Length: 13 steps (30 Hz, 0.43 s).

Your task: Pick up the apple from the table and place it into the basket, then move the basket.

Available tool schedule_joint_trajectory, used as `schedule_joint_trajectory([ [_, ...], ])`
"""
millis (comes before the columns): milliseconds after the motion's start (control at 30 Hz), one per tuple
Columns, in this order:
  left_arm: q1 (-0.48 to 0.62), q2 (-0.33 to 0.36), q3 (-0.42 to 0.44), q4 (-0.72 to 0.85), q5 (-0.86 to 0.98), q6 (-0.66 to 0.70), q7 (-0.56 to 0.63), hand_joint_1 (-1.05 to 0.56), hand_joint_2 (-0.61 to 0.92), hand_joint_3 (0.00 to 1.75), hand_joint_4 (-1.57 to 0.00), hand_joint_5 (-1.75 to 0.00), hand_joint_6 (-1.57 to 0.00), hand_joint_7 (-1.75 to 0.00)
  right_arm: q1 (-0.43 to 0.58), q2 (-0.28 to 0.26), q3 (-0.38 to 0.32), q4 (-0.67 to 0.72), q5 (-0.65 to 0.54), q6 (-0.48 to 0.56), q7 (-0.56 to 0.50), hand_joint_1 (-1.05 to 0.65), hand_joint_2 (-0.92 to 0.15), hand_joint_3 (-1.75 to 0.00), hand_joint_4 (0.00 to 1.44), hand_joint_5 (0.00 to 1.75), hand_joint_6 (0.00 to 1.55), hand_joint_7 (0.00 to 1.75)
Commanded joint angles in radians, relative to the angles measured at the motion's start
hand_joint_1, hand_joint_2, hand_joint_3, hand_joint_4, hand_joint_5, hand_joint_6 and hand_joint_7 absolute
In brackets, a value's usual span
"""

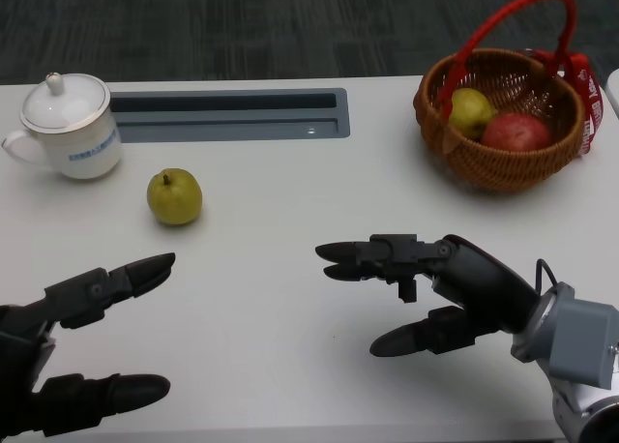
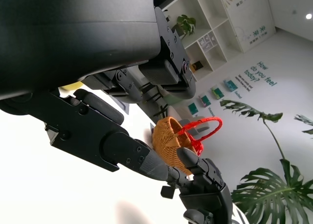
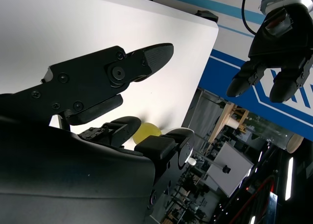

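A yellow-green apple (image 1: 174, 196) with a short stem lies on the white table, left of centre. In the right wrist view the apple (image 3: 146, 131) peeks out between my fingers. The wicker basket (image 1: 503, 172) with a red handle stands at the far right and holds a green fruit (image 1: 470, 109) and a red apple (image 1: 515, 132). The left wrist view also shows the basket (image 2: 168, 138). My left hand (image 1: 87, 346) hovers open at the near left, short of the apple. My right hand (image 1: 426, 288) is open at the near right, its fingers pointing left, holding nothing.
A white lidded cup (image 1: 68, 124) stands at the far left, behind the apple. A grey recessed slot (image 1: 227, 114) runs along the table's back. A red-and-white packet (image 1: 585, 100) sits behind the basket. Bare tabletop lies between the two hands.
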Motion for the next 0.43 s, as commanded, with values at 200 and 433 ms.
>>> schedule_joint_trajectory([
  [200,-0.018,0.020,0.015,0.013,-0.004,-0.008,-0.013,-0.40,0.76,0.00,-0.72,-0.02,-0.69,-0.01,0.015,-0.012,-0.015,-0.012,-0.012,-0.018,-0.022,-0.50,-0.82,0.00,0.44,0.00,0.42,0.00],
  [433,-0.025,0.018,0.011,0.012,-0.004,-0.006,-0.015,-0.40,0.76,0.00,-0.73,-0.01,-0.69,-0.01,0.024,-0.017,-0.016,-0.021,-0.010,-0.034,-0.025,-0.50,-0.82,0.00,0.45,0.00,0.43,0.00],
])
